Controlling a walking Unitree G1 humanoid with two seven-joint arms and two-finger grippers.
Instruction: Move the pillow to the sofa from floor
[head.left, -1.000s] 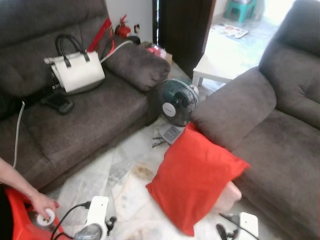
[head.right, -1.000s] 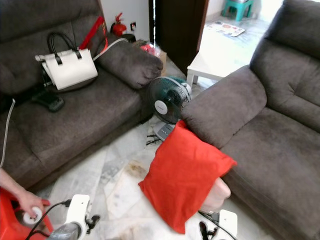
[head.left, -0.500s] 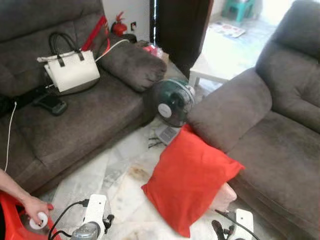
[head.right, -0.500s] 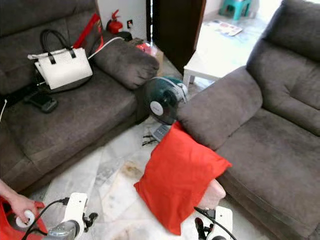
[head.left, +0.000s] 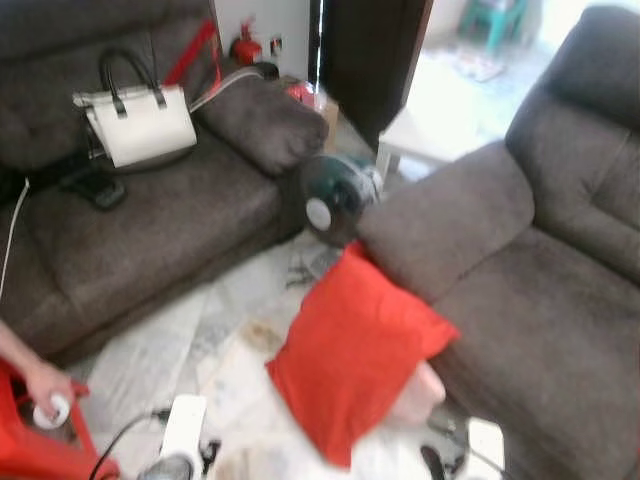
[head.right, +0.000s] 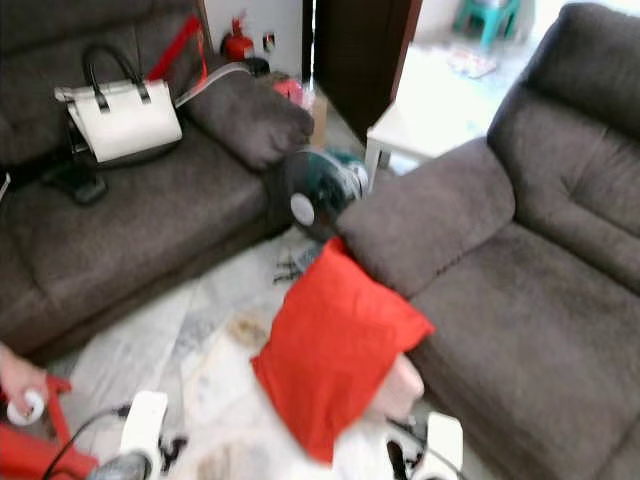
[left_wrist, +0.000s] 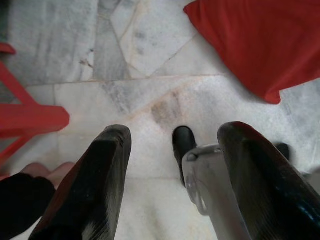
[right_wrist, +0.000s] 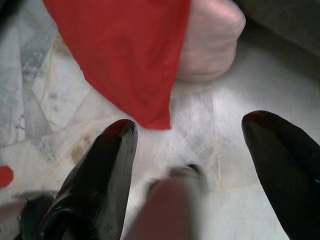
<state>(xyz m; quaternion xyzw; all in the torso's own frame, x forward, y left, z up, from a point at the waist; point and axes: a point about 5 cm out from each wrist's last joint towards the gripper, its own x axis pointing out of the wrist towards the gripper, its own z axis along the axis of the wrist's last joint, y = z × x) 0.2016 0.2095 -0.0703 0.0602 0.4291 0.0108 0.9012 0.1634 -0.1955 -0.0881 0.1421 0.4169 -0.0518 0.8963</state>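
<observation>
Red pillow (head.left: 350, 365) stands on the marble floor (head.left: 170, 350), leaning against the right sofa (head.left: 520, 300). Left gripper (left_wrist: 172, 170) and right gripper (right_wrist: 192, 150) hover low over the floor near it, jaws wide apart, holding and touching nothing.

Marble floor (head.left: 200, 325), pale with grey veining and a brown stain near the middle; red pillow (head.left: 350, 350) is stood on it, tilted against the front of the right sofa (head.left: 520, 300), with a pinkish cushion (right_wrist: 210, 40) tucked behind it on the tiles. A small fan (head.left: 330, 205) is set on the floor between the two sofas, and the left sofa (head.left: 130, 230) carries a white handbag (head.left: 140, 120) and a dark object beside it.
</observation>
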